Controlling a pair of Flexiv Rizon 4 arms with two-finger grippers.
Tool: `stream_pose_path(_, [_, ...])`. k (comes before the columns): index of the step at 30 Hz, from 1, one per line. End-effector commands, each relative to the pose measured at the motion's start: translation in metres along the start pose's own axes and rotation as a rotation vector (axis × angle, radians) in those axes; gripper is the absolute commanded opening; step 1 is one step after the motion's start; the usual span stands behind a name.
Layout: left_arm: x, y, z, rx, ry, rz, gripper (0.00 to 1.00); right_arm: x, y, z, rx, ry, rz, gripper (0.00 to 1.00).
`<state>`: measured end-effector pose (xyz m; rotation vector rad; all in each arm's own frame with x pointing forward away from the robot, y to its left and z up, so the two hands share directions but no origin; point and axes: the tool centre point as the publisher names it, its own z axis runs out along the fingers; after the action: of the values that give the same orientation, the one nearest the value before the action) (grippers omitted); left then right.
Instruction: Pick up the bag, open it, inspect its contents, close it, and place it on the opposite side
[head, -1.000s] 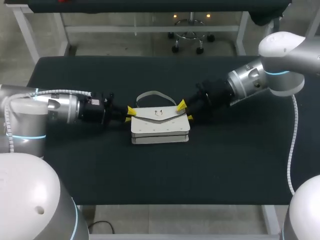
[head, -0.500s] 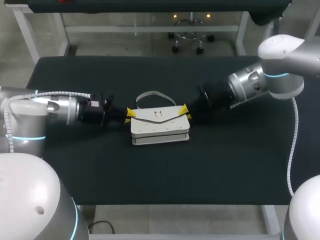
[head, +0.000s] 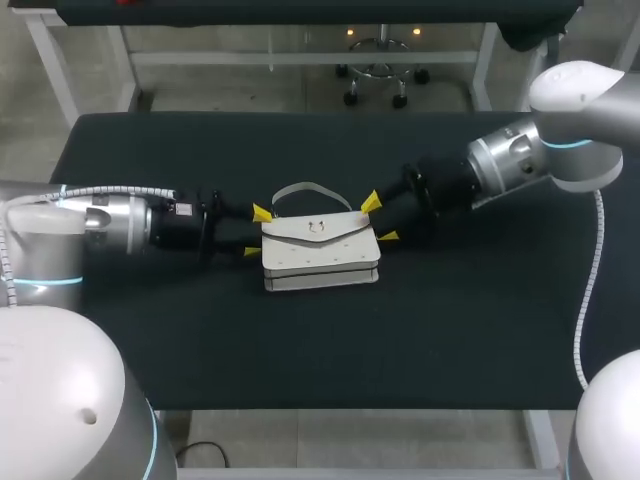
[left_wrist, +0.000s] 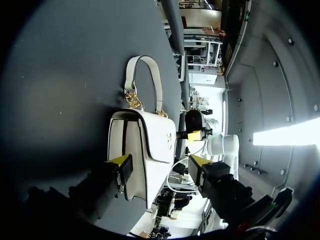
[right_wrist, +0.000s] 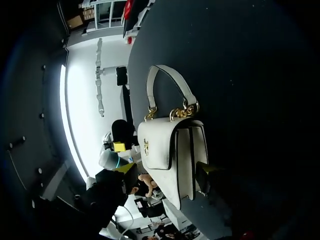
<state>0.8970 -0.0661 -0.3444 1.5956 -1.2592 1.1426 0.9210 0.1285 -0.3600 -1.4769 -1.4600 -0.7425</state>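
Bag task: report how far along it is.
Done: nothing visible; the bag lies on the table, flap shut. In hand: left gripper and right gripper sit open at its ends, not gripping. Remaining: lift, open, inspect, close, place opposite.

The place is a robotics lab. A left arm (head: 100, 222) and a right arm (head: 530, 160), both of grey metal with glowing blue rings at the joints, come in from either side of a black-topped table (head: 320, 340) on a white metal frame (head: 538, 440). A coiled cable (head: 592, 290) hangs from the right arm. A white bag (head: 320, 250) lies mid-table between them.
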Motion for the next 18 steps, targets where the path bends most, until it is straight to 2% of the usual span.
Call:
stream_pose_path(1, [0.001, 0.015, -0.010, 0.055, 0.002, -0.010, 1.00, 0.003, -0.010, -0.022, -0.028, -0.038, 0.000, 1.00])
stream_pose_path(7, [0.000, 0.020, -0.010, 0.051, -0.023, -0.015, 1.00, -0.004, -0.011, -0.049, -0.007, -0.115, -0.015, 1.00])
stream_pose_path(10, [-0.001, 0.016, -0.006, 0.044, -0.037, -0.021, 0.77, -0.008, -0.012, -0.061, 0.020, -0.147, -0.031, 1.00])
stream_pose_path(11, [-0.001, 0.015, -0.004, 0.041, -0.040, -0.022, 0.60, -0.009, -0.013, -0.064, 0.027, -0.163, -0.034, 1.00])
stream_pose_path(12, [-0.001, 0.014, -0.003, 0.037, -0.043, -0.023, 0.49, -0.010, -0.013, -0.068, 0.021, -0.175, -0.032, 1.00])
stream_pose_path(15, [0.000, 0.011, 0.000, 0.025, -0.052, -0.027, 0.35, -0.013, -0.013, -0.076, 0.020, -0.189, -0.027, 1.00])
stream_pose_path(18, [-0.001, 0.010, 0.002, 0.011, -0.059, -0.039, 0.35, -0.015, -0.012, -0.082, 0.019, -0.196, -0.024, 1.00])
